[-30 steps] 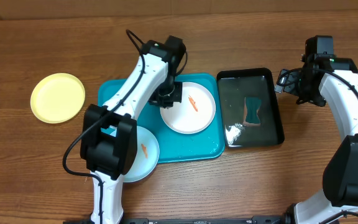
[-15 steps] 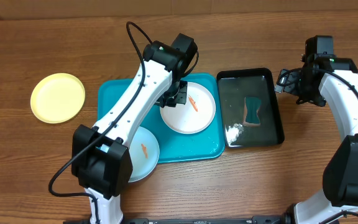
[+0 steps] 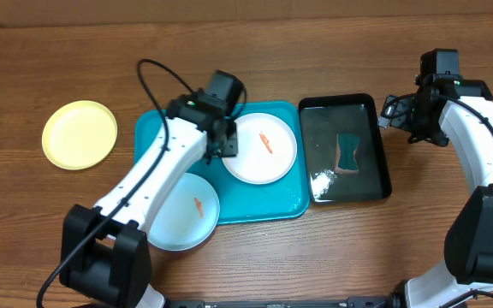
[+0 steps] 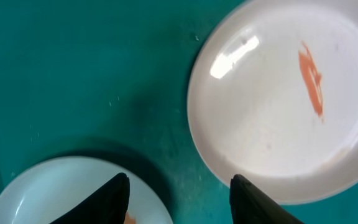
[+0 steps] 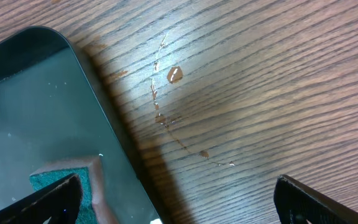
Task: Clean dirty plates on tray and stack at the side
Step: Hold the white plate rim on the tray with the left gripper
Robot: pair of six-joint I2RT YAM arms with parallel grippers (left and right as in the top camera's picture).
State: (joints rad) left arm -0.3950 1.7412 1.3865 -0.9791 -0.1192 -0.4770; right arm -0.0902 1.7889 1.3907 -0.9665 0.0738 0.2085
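A white plate (image 3: 264,150) with an orange smear (image 4: 311,76) lies on the turquoise tray (image 3: 157,128). A light blue plate (image 3: 184,214), also smeared, rests over the tray's near left corner. The yellow-green plate (image 3: 79,134) sits alone on the table at far left. My left gripper (image 3: 228,147) hovers open just left of the white plate (image 4: 284,112), one fingertip over the light blue plate (image 4: 55,193), the other over the white rim, bare tray (image 4: 92,74) between them. My right gripper (image 3: 389,114) stands open beside the black tray's right edge, holding nothing.
A glossy black tray (image 3: 375,162) holding water and a teal sponge (image 3: 348,152) stands right of the turquoise tray. In the right wrist view the black tray (image 5: 30,106) and sponge (image 5: 58,180) show, with water droplets (image 5: 174,74) on the wooden table.
My left gripper has opened and drawn back to the left from the white plate's left rim, its arm swinging left. The plates and the right arm stayed put.
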